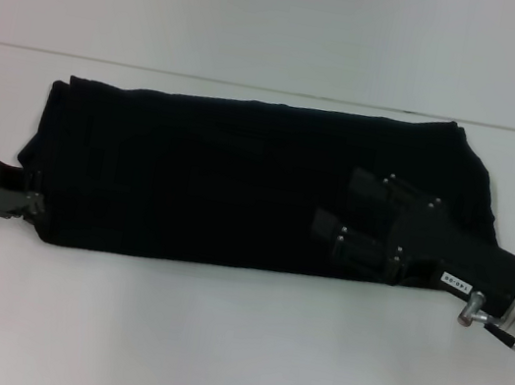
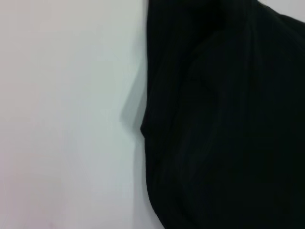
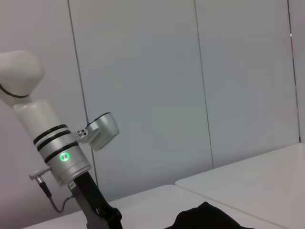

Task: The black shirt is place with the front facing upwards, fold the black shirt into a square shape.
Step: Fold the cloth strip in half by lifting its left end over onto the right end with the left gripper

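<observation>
The black shirt (image 1: 220,181) lies on the white table (image 1: 230,347) as a long band running from left to right, with no lettering showing. My right gripper (image 1: 335,204) hovers over the shirt's right part and points left. It is open, with a gap between its two black fingers (image 1: 378,189). My left gripper (image 1: 28,202) is at the shirt's near left corner, with its tips lost against the dark cloth. In the left wrist view the shirt (image 2: 224,124) fills one side beside bare table. The right wrist view catches a bit of the shirt (image 3: 209,217) and the left arm (image 3: 62,157).
The white table stretches in front of and behind the shirt. A seam in the tabletop (image 1: 23,48) runs along the back. Pale wall panels (image 3: 190,86) stand behind the table in the right wrist view.
</observation>
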`<act>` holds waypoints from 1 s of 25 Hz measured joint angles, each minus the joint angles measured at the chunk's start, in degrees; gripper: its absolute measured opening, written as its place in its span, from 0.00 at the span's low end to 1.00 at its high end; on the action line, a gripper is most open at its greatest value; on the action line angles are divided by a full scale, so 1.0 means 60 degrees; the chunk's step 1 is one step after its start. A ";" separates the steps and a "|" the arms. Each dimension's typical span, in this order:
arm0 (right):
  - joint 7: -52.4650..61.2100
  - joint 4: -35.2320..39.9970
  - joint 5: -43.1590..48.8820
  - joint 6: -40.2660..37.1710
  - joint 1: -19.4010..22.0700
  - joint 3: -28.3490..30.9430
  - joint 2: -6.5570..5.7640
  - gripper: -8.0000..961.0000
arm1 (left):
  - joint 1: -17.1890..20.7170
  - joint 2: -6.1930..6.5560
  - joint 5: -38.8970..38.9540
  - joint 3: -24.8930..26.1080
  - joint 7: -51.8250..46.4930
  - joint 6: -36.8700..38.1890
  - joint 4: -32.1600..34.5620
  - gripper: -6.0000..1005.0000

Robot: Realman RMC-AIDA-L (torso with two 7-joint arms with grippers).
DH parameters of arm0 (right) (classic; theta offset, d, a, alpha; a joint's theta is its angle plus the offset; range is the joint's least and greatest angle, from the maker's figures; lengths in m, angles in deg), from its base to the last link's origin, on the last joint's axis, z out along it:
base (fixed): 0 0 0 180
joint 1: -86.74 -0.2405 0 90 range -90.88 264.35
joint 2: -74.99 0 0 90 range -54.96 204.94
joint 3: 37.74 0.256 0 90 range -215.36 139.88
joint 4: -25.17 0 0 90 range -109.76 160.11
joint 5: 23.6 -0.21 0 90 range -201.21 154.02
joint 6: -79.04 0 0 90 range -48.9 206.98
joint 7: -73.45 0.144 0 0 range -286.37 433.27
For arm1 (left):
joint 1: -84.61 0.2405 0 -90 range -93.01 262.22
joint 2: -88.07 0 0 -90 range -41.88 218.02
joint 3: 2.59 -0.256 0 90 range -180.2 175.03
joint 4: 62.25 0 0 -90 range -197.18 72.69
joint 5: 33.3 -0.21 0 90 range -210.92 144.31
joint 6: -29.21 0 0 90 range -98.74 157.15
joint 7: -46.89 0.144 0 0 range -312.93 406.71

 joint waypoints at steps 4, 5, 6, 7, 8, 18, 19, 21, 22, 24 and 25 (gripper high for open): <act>0.0000 0.0006 -0.0049 -0.0001 0.0009 0.0005 0.0000 0.87 | 0.0144 0.0001 0.0187 0.0228 0.0233 0.0200 0.0177 0.06; -0.0001 0.0008 -0.0074 -0.0001 0.0021 0.0008 0.0000 0.87 | 0.0194 0.0002 0.0245 0.0311 0.0303 0.0243 0.0188 0.06; -0.0001 0.0013 -0.0103 -0.0001 0.0038 0.0010 0.0000 0.87 | 0.0268 0.0004 0.0334 0.0484 0.0415 0.0291 0.0194 0.06; 0.0000 0.0016 -0.0141 -0.0002 0.0054 0.0010 0.0001 0.87 | 0.0365 0.0009 0.0404 0.0683 0.0536 0.0354 0.0198 0.06; 0.0000 0.0020 -0.0178 0.0000 0.0070 0.0012 0.0000 0.87 | 0.0471 0.0014 0.0442 0.0932 0.0671 0.0403 0.0203 0.06; -0.0012 0.0025 -0.0364 0.0068 0.0090 0.0016 -0.0014 0.87 | 0.1163 0.0252 0.0494 0.3619 0.2055 0.1124 0.0174 0.06; -0.0013 0.0025 -0.0368 0.0070 0.0087 0.0016 -0.0015 0.87 | 0.1239 0.0290 0.0495 0.3878 0.2172 0.1196 0.0175 0.06; -0.0014 0.0025 -0.0368 0.0102 0.0087 0.0016 -0.0015 0.87 | 0.1394 0.0378 0.0496 0.4362 0.2350 0.1378 0.0207 0.06; -0.0014 0.0024 -0.0368 0.0134 0.0087 0.0016 -0.0014 0.87 | 0.1451 0.0410 0.0495 0.4545 0.2408 0.1451 0.0227 0.06; -0.0015 0.0023 -0.0368 0.0194 0.0089 0.0016 -0.0014 0.87 | 0.1603 0.0493 0.0483 0.4876 0.2482 0.1610 0.0292 0.06; -0.0015 0.0021 -0.0368 0.0214 0.0095 0.0015 -0.0014 0.87 | 0.1666 0.0526 0.0478 0.4987 0.2498 0.1657 0.0327 0.06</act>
